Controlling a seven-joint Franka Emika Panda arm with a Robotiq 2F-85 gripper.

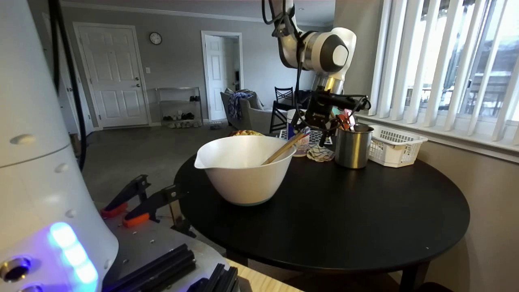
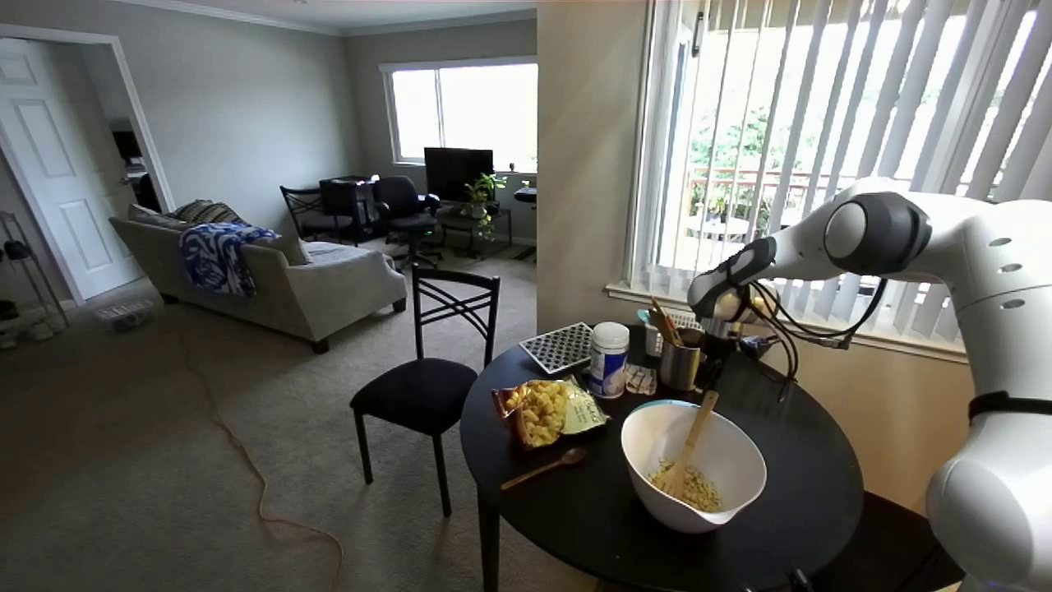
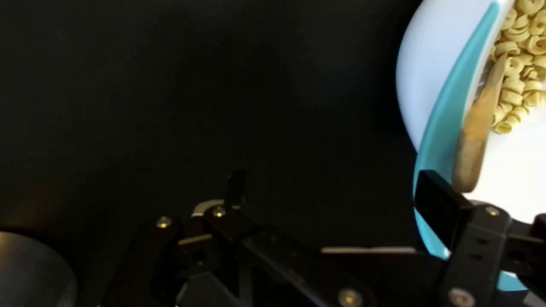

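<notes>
My gripper (image 3: 337, 192) stands wide open in the wrist view, with only the dark tabletop showing between its fingertips. Its right-hand finger overlaps the teal inner rim of a white mixing bowl (image 3: 420, 76), close to the handle end of a wooden utensil (image 3: 473, 136); whether they touch I cannot tell. Small ring-shaped yellow pieces (image 3: 516, 85) lie inside the bowl. In both exterior views the utensil (image 2: 700, 423) leans on the bowl's rim. A metal canister (image 1: 352, 148) of utensils stands beside the gripper, its edge showing at the wrist view's lower left.
On the round black table (image 1: 365, 219) are an open snack bag (image 2: 542, 411), a wooden spoon (image 2: 542, 470), a white-and-blue tub (image 2: 608, 362), a checked cloth (image 2: 641, 380) and a white basket (image 1: 395, 148). Window blinds (image 1: 438, 65) hang behind. A black chair (image 2: 423, 395) stands beside the table.
</notes>
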